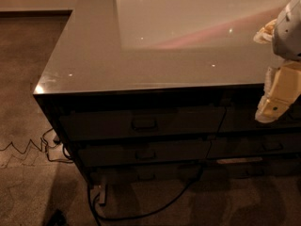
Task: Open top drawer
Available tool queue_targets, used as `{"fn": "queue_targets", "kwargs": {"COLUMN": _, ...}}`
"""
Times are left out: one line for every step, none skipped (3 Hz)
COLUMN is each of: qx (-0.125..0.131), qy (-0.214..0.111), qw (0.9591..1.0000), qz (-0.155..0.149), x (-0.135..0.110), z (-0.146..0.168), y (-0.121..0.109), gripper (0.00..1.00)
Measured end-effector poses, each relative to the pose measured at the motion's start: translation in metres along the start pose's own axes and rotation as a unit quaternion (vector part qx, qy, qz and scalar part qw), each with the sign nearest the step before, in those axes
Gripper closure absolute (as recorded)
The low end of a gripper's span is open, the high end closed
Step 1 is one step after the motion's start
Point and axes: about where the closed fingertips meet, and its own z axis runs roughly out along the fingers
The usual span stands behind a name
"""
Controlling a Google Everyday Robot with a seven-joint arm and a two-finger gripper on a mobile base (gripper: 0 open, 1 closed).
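Observation:
The top drawer (141,124) is a wide dark front just under the glossy countertop (155,46), with a small bar handle (144,123) at its centre. It sits flush with the cabinet, so it looks closed. My gripper (275,100) is pale yellow and white at the right edge of the camera view. It hangs in front of the counter's front edge, well to the right of the handle and slightly above it, and touches nothing.
Two slimmer drawer fronts (143,153) lie below the top drawer. More drawers (270,145) are on the right. Cables (150,208) trail across the floor in front of the cabinet, and a wire (28,147) runs to its left. The floor (28,79) is speckled.

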Motion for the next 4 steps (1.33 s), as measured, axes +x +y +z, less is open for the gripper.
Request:
{"fn": "queue_targets", "kwargs": {"qx": 0.000, "qy": 0.000, "qw": 1.0000, "qz": 0.000, "x": 0.000, "z": 0.000, "y": 0.000, "gripper": 0.00}}
{"fn": "queue_targets", "kwargs": {"qx": 0.002, "qy": -0.007, "qw": 0.9999, "qz": 0.011, "x": 0.000, "z": 0.006, "y": -0.005, "gripper": 0.00}}
{"fn": "queue_targets", "kwargs": {"qx": -0.021, "qy": -0.034, "qw": 0.9992, "qz": -0.007, "x": -0.020, "z": 0.042, "y": -0.004, "gripper": 0.00}}
{"fn": "queue_targets", "kwargs": {"qx": -0.050, "qy": -0.043, "qw": 0.9971, "qz": -0.038, "x": -0.048, "z": 0.091, "y": 0.001, "gripper": 0.00}}
